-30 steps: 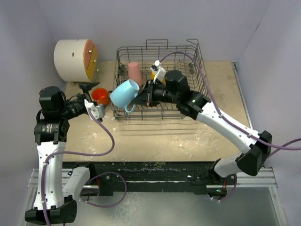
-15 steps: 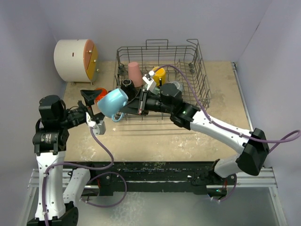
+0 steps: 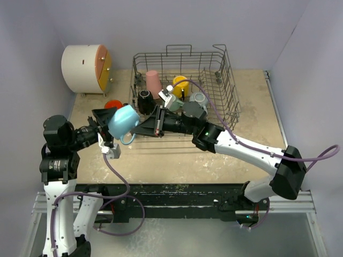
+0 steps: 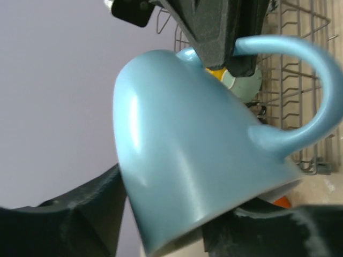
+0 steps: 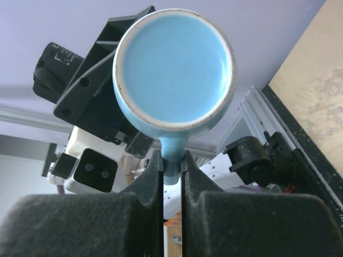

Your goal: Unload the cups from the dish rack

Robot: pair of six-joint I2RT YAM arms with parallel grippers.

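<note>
I am holding the light blue mug (image 3: 122, 122) in the air just off the near-left corner of the dish rack (image 3: 230, 91), above the table (image 3: 171, 155). The right gripper (image 5: 171, 160) is pinching the mug's handle, its fingers pressed onto it from both sides (clearest in the right wrist view). The left gripper (image 4: 177, 230) is sitting astride the mug's wall at the rim, one finger (image 4: 80, 214) inside the mug and one outside; I cannot tell whether they are touching it. Inside the rack are the pink tumbler (image 3: 154, 83), yellow mug (image 3: 180, 84), black mug (image 3: 144, 100) and grey mug (image 3: 200, 99). The orange mug (image 3: 112, 104) is sitting on the table left of the rack, partly hidden.
</note>
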